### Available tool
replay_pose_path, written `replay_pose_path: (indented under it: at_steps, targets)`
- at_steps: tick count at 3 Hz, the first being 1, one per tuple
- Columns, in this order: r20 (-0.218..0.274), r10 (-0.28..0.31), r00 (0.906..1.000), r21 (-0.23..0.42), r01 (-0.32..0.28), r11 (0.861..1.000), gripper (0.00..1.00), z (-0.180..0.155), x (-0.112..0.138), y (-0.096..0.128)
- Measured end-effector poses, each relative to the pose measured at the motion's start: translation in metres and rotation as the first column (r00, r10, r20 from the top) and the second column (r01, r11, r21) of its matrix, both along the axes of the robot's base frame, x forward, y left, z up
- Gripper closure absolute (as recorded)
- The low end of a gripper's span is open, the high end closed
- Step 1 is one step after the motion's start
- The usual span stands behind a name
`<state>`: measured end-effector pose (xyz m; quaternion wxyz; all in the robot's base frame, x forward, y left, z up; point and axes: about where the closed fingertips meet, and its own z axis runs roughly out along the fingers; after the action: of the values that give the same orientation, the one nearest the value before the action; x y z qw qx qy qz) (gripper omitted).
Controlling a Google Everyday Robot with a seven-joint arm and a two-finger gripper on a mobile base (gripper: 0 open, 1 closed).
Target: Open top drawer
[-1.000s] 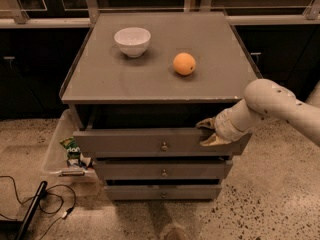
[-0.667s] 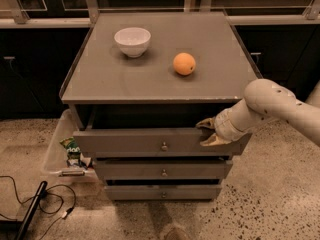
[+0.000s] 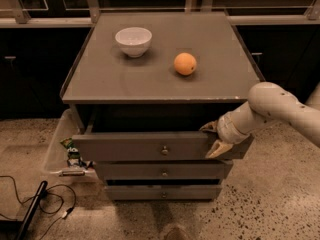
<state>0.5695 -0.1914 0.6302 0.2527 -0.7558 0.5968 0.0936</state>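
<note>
The top drawer (image 3: 130, 146) is the widest grey front with a small brass knob (image 3: 164, 150). It stands pulled out a little from the grey cabinet, with a dark gap behind it. My gripper (image 3: 213, 138) is at the right end of this drawer front. One finger (image 3: 208, 127) is over its top edge and the other finger (image 3: 219, 149) is against its face, so it straddles the front. The two narrower drawer fronts (image 3: 162, 172) sit closed below it.
A white bowl (image 3: 133, 40) and an orange (image 3: 185, 63) rest on the cabinet top (image 3: 100, 84). A clear plastic bin (image 3: 59, 149) with small items stands on the floor at the left. Black cables (image 3: 35, 204) lie at the lower left.
The top drawer front and my gripper have moved slightly further out toward the camera. The bowl and the orange have not moved.
</note>
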Motion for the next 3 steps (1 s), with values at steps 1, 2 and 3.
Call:
replay_pose_path:
  at_steps: [1, 2, 3]
  targets:
    - [-0.01, -0.014, 0.9999, 0.008, 0.014, 1.0, 0.63, -0.001, -0.009, -0.003]
    - [-0.001, -0.031, 0.9995, 0.017, 0.031, 0.999, 0.86, 0.009, -0.018, -0.004]
    - [-0.002, -0.033, 0.9995, 0.018, 0.033, 0.999, 1.0, 0.01, -0.021, -0.005]
